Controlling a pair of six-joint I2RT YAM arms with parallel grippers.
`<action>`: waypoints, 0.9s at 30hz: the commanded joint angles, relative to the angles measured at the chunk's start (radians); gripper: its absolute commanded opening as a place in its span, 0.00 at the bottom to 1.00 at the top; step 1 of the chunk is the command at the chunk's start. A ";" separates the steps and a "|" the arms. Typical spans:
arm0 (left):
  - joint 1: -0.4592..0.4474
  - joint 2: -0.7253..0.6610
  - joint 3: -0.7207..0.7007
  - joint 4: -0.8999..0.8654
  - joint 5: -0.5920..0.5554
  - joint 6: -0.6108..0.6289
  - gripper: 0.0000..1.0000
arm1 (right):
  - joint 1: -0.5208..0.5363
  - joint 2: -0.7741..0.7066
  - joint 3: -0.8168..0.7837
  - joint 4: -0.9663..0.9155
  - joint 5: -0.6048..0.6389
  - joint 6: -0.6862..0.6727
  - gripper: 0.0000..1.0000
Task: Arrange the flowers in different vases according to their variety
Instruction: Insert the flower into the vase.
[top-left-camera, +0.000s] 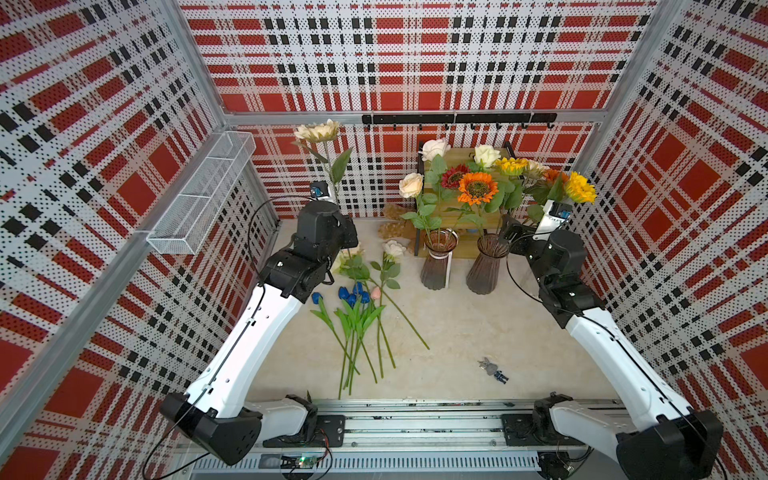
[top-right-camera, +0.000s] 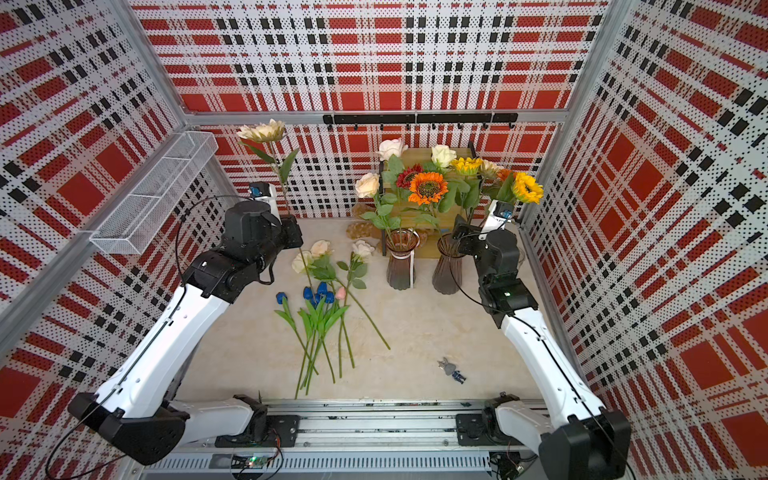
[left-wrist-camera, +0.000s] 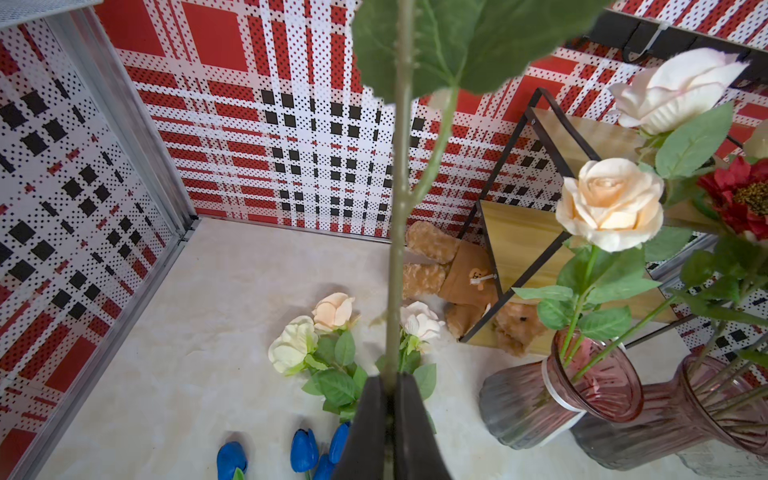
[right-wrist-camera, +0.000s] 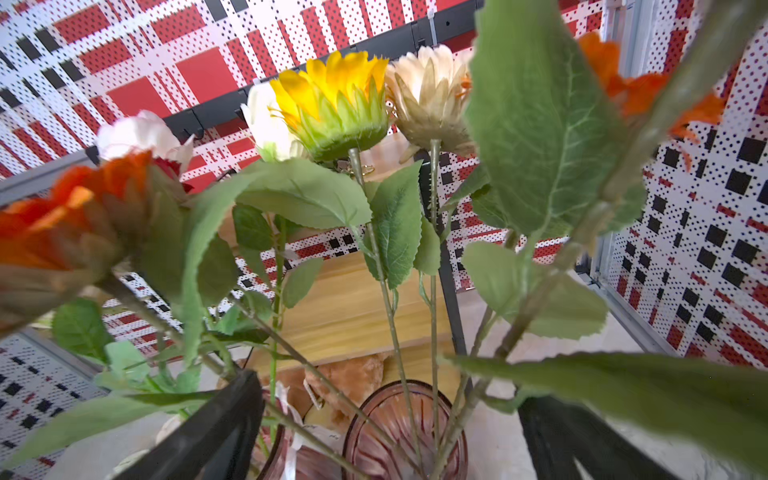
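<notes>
Left wrist view: left hand (left-wrist-camera: 390, 380) pinching cream sunflower (left-wrist-camera: 400, 187) stem; right hand (right-wrist-camera: 388, 386) wide, flanking stems over sunflower vase (top-left-camera: 487, 266) at three to four o'clock. Next, likely: stem into it once right hand clears.

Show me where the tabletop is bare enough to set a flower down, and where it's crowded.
Widest bare patch: tabletop in front of the two ribbed vases, between the lying tulips and the right arm, with only a small figurine. Also bare: the back left corner. Crowded: vases, shelf, teddy at the back right.
</notes>
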 joint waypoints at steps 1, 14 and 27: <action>-0.030 0.013 0.028 0.044 -0.005 0.018 0.00 | -0.004 -0.025 0.015 -0.255 -0.063 0.065 1.00; -0.132 0.022 0.018 0.124 0.013 0.048 0.00 | -0.006 -0.091 -0.061 -0.413 -0.266 0.132 1.00; -0.215 0.004 -0.070 0.276 0.348 0.128 0.00 | 0.103 -0.091 -0.040 -0.107 -0.775 0.184 0.95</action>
